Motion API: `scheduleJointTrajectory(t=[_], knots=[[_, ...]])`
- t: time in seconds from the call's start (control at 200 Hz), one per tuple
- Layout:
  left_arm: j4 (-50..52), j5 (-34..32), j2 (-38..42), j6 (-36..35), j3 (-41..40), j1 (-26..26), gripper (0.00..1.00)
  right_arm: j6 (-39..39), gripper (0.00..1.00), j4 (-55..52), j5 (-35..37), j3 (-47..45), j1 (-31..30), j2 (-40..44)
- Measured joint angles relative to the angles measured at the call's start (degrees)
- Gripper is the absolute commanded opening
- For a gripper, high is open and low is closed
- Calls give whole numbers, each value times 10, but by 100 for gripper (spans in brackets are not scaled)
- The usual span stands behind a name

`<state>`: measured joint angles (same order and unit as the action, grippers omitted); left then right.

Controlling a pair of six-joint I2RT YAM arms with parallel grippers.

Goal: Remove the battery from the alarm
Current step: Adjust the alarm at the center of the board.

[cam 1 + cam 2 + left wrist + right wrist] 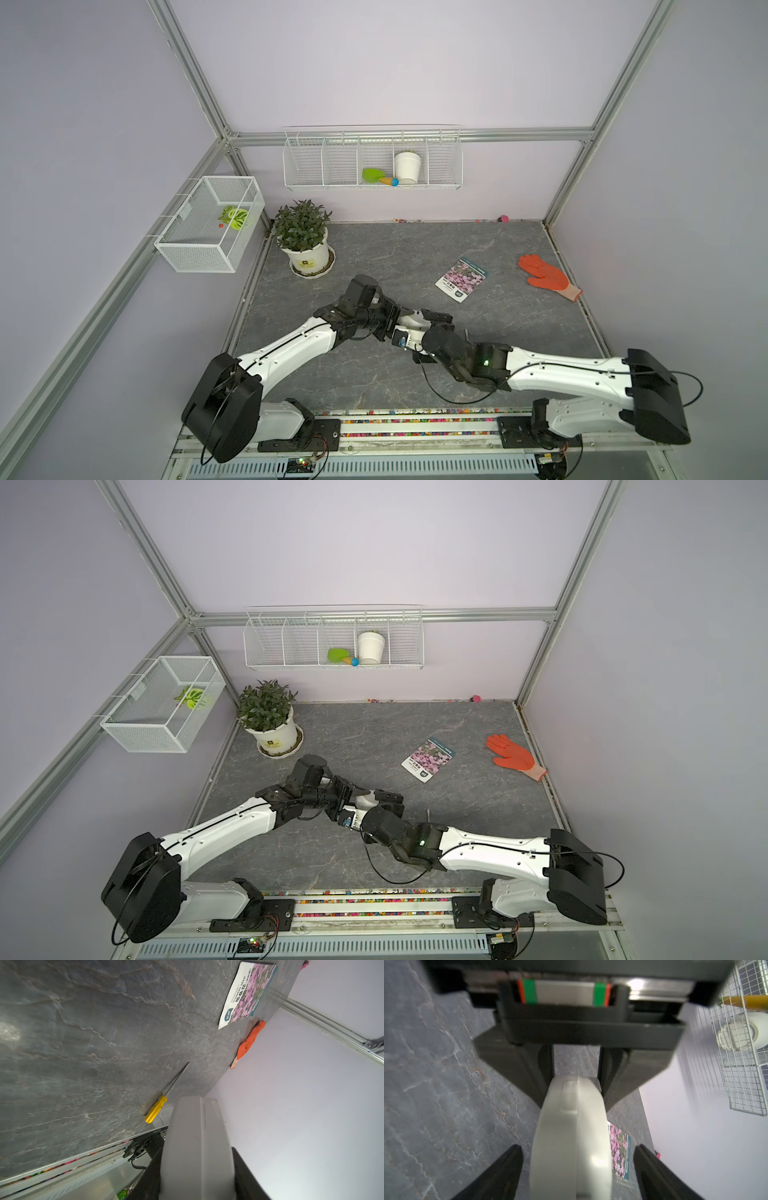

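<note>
Left gripper pinches the white alarm by its thin sides and holds it up over the table, so the other arm can work on it. Right gripper reaches in from the other end, its fingers spread wide on each side and not touching. I cannot see the battery; maybe it is inside.

Both top views look steeply down over the whole counter; both wrist cameras closely frame the alarm edge-on.
</note>
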<state>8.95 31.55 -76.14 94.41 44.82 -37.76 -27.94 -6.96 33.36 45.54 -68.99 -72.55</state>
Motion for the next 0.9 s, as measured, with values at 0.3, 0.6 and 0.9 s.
scheduleJointTrajectory(t=[0.3, 0.6, 0.9], knots=[[13, 13, -73, -164, 34, 49, 8, 143, 98, -49, -258, -21, 166, 154], [60, 74, -238, -372, 150, 21, 1, 417, 97, 26, -569, -83, 428, 175], [15, 72, -259, -443, 122, 2, 2, 529, 97, 76, -674, -120, 470, 151]])
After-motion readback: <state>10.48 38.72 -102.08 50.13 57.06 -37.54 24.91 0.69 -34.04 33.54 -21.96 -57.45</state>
